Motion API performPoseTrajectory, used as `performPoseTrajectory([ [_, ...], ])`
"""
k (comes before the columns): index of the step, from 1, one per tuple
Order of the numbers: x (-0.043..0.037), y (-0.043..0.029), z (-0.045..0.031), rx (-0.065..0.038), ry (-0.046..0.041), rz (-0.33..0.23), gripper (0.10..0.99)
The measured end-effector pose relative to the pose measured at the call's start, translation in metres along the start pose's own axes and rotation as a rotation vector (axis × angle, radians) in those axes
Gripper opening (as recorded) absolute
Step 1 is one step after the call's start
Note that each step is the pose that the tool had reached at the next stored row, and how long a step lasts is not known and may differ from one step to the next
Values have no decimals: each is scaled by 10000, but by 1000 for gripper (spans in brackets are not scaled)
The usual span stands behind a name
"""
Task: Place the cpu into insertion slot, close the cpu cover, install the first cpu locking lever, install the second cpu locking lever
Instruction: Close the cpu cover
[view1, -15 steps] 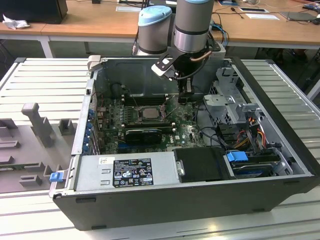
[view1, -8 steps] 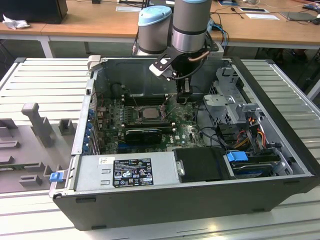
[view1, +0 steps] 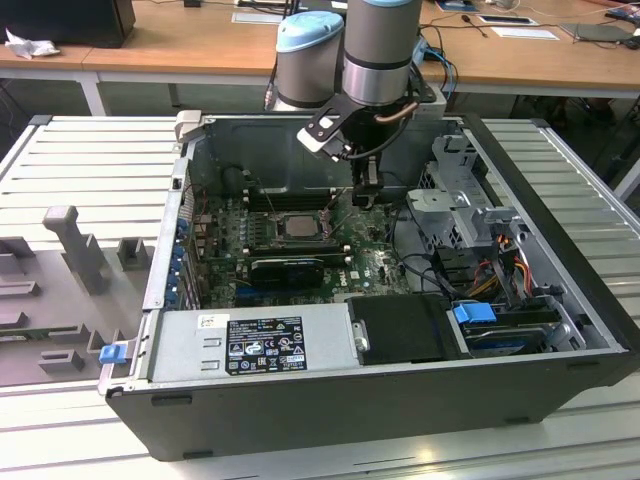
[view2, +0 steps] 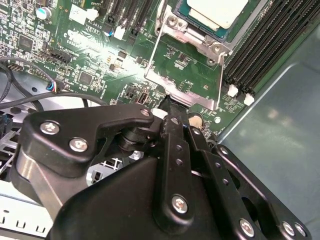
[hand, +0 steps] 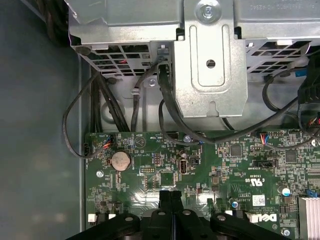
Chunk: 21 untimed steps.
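Pale square cpu (view2: 215, 10) sat in dark silver-rimmed insertion slot (view2: 194, 36); silvery cpu cover (view2: 185, 94) stood open just ahead of my closed, empty gripper (view2: 169, 105); levers undone.

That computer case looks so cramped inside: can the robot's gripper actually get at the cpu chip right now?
Probably yes. The cpu lies uncovered in the insertion slot, the cpu cover swung off it, and the gripper hangs close beside.

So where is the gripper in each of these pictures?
Exterior view: gripper over the board, to the exterior view's right of the cpu.
Second wrist view: gripper in the foreground, at the cover's edge.
First wrist view: gripper in the foreground, over the board.
Shared landmark: the green board.
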<state>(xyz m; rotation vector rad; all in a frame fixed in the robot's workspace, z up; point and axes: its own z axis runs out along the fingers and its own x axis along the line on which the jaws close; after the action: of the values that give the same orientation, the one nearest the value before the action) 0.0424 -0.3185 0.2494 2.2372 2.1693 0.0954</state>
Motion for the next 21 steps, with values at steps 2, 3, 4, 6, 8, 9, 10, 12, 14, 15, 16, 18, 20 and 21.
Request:
performPoseTrajectory([
  [2,0,-4,0,0,0,0,106],
  [3,0,-5,0,0,0,-1,106],
  [4,0,-6,0,0,0,-1,106],
  [6,0,-11,0,0,0,2,106],
  [8,0,-15,-1,0,0,0,106],
  [9,0,-17,-1,0,0,0,106],
  [10,0,-18,-1,0,0,0,106],
  [12,-1,-26,-1,0,0,0,106],
  [14,-1,-32,-2,0,0,0,106],
  [15,-1,-36,-2,0,0,0,106],
  [16,-1,-38,-2,0,0,1,106],
  [18,-1,-42,-3,0,0,0,106],
  [20,-2,-51,-3,0,0,1,106],
  [21,-2,-53,-3,0,0,0,106],
])
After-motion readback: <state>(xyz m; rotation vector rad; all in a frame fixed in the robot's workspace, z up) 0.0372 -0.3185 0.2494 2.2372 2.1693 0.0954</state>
